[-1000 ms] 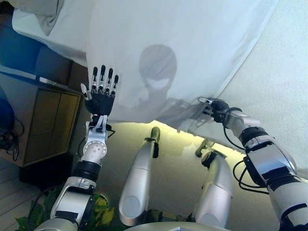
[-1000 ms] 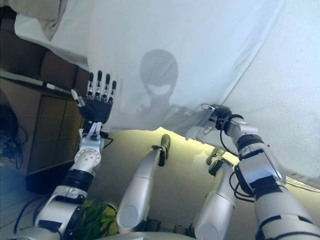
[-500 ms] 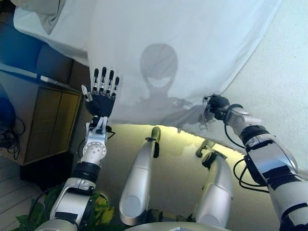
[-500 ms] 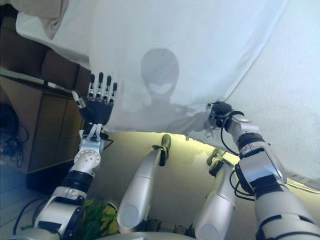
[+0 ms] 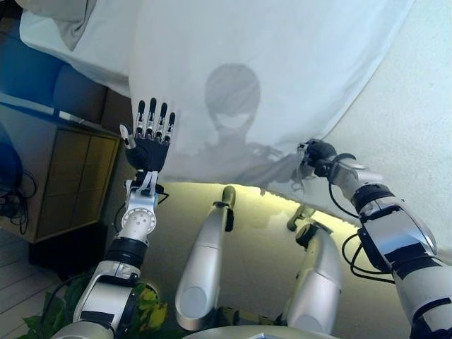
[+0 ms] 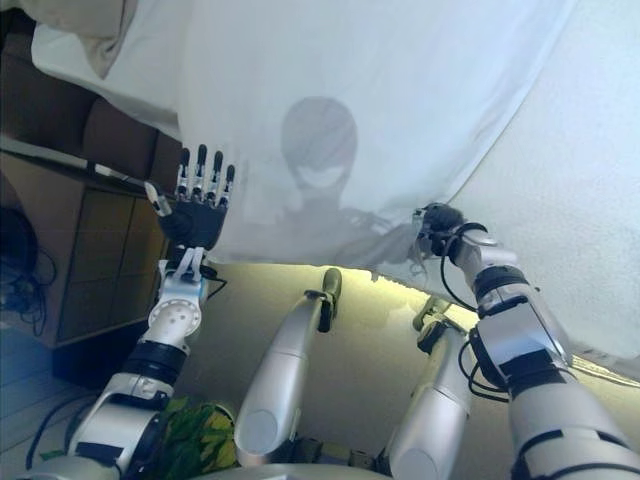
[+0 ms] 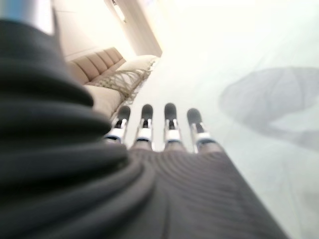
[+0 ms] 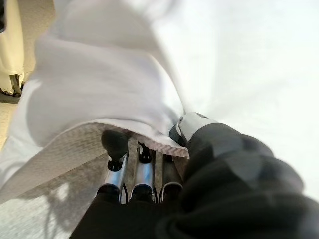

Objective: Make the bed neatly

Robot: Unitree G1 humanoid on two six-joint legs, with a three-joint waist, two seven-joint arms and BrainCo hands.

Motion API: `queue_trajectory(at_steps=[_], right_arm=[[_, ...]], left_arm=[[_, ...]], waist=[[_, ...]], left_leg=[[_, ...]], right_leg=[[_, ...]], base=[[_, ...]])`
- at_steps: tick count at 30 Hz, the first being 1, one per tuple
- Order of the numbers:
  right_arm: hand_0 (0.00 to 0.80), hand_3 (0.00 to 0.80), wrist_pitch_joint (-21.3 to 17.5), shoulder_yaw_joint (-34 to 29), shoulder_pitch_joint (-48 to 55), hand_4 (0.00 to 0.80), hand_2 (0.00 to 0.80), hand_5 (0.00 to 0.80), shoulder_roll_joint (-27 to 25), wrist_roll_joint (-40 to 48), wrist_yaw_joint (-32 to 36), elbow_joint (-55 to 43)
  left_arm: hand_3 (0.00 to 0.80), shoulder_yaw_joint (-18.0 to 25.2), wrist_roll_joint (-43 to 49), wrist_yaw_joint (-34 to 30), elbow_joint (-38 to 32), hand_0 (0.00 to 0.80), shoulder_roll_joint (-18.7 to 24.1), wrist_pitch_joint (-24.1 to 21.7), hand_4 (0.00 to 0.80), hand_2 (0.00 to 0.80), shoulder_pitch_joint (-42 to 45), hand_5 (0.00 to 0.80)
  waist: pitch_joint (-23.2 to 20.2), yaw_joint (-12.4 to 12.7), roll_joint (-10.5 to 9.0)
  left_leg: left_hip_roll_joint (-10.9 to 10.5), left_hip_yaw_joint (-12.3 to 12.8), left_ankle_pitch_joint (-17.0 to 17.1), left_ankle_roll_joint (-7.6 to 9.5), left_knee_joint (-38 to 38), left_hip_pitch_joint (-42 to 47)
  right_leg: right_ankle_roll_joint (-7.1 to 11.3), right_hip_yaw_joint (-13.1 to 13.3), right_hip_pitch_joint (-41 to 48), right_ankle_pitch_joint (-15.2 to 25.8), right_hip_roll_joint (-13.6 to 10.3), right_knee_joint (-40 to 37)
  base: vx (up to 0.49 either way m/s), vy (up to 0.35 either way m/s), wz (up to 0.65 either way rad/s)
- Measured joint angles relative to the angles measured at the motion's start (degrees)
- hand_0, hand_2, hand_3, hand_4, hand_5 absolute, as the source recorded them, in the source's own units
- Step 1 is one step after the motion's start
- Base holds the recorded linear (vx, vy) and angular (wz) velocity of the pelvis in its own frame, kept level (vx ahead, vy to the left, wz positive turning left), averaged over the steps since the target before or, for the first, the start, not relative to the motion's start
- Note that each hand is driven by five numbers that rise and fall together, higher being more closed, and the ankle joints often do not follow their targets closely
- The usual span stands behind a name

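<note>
A white sheet [image 5: 282,63] lies spread over the bed, its near edge hanging in front of me. My right hand [image 5: 318,157] is shut on that edge at the right. In the right wrist view its fingers [image 8: 115,144] are curled under the folded hem [image 8: 99,84] and the thumb lies on top. My left hand [image 5: 150,145] is held up at the sheet's left edge, open, fingers straight and pointing away, holding nothing; the left wrist view shows its fingers [image 7: 169,122] over the sheet. A textured white mattress [image 5: 409,127] lies bare to the right of the sheet.
A wooden bedside cabinet [image 5: 70,176] stands at the left beside the bed. A pale pillow [image 5: 63,21] lies at the top left, by a padded headboard [image 7: 94,64]. A green plant [image 5: 152,304] is by the lower left.
My right hand has shifted a little up and to the right with the sheet's edge, drawing in the loose fold below it. The left hand has stayed where it was.
</note>
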Motion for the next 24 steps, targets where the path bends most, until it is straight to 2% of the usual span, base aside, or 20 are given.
queue_trajectory(at_steps=[5, 10, 15, 24], right_arm=[[0.800, 0.800, 1.00, 0.08, 1.31, 0.800, 0.800, 0.800, 0.07, -2.93, 0.14, 0.50], [0.800, 0.800, 2.26, -0.05, 2.73, 0.800, 0.800, 0.800, 0.04, -6.24, 0.31, 0.82], [0.800, 0.800, 3.76, -1.44, 4.47, 0.800, 0.800, 0.800, -0.12, -8.89, 0.13, 0.82], [0.800, 0.800, 4.91, -3.79, 5.59, 0.800, 0.800, 0.800, 0.04, -14.38, 0.03, 0.57]], left_arm=[[0.000, -0.89, 0.00, -0.08, 0.02, 0.000, -0.02, -0.15, 0.000, 0.000, -0.03, 0.000], [0.000, -1.02, -0.04, -0.82, 0.17, 0.000, -0.05, -1.12, 0.000, 0.000, 0.16, 0.000], [0.000, -1.10, -0.05, -0.88, 0.15, 0.000, 0.00, -2.03, 0.000, 0.000, 0.21, 0.000], [0.000, -1.25, -0.05, -0.57, -0.12, 0.000, 0.20, -2.63, 0.000, 0.000, -0.04, 0.000]], waist=[[-0.01, -0.20, -0.03], [-0.11, -1.77, -0.29], [-0.15, -2.17, -0.53], [-0.31, -3.19, -1.00]], left_leg=[[-0.03, 0.38, 0.73, 0.16, -2.61, 2.27], [-0.06, 0.69, 1.59, 0.22, -5.43, 4.28], [-0.15, 0.87, 2.60, -0.02, -8.94, 6.88], [-0.12, 1.09, 2.95, -0.29, -10.86, 8.60]], right_leg=[[0.32, -0.33, 2.34, 1.40, 0.52, -3.01], [0.63, -0.51, 4.39, 2.70, 0.94, -6.24], [0.83, -0.93, 6.93, 3.80, 1.82, -9.89], [0.89, -0.99, 8.01, 3.88, 2.15, -10.94]], base=[[0.003, 0.012, -0.03], [0.001, 0.002, -0.01], [-0.001, 0.002, -0.03], [0.002, 0.012, 0.00]])
